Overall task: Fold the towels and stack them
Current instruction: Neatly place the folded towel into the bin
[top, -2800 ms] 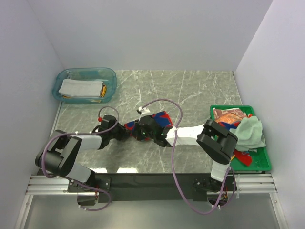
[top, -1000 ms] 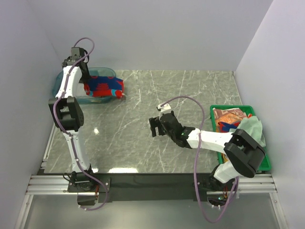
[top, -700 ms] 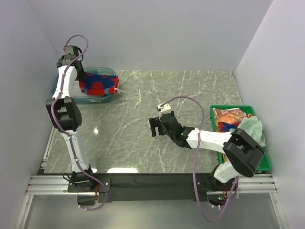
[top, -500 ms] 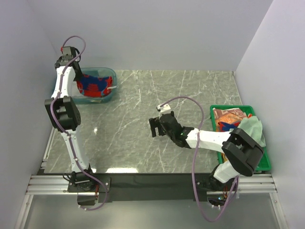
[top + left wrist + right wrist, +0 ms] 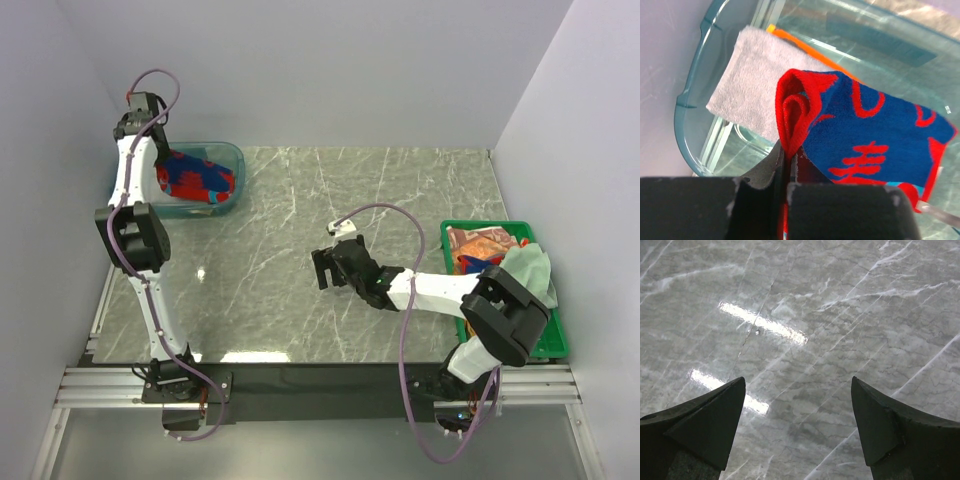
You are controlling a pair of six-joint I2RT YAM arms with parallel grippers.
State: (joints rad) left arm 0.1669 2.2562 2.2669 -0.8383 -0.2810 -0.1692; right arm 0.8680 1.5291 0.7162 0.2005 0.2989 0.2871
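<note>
Towel-stacking rig from above: the left gripper (image 5: 160, 168) hangs over the left end of the clear teal plastic tub (image 5: 232, 152), clamped tight on a folded red-and-blue towel (image 5: 200, 178). The soft cloth lies with its long axis along the tub's length, its free end toward the tub's right wall. Well to the right of the tub, over the grey marble-patterned table (image 5: 420, 190), the right gripper (image 5: 322, 268) hovers with jaws spread wide and nothing between them. Farther right again, a green plastic crate (image 5: 548, 342) holds a crumpled pale green towel (image 5: 528, 275) and an orange-brown towel (image 5: 475, 243).

Left wrist view: the dark fingers (image 5: 762, 172) press together on the towel's rounded red fold. The terry cloth, blue with red figures, stretches away to the right above the tub's interior. Beneath it inside the tub lies a flat, fuzzy grey-white towel (image 5: 747, 85), with the edge of an orange towel (image 5: 805, 47) showing under that. Whether the held cloth touches them cannot be told.

Right wrist view: two black wedge-shaped fingertips (image 5: 715, 410) frame glossy veined stone, set wide apart and holding nothing.
</note>
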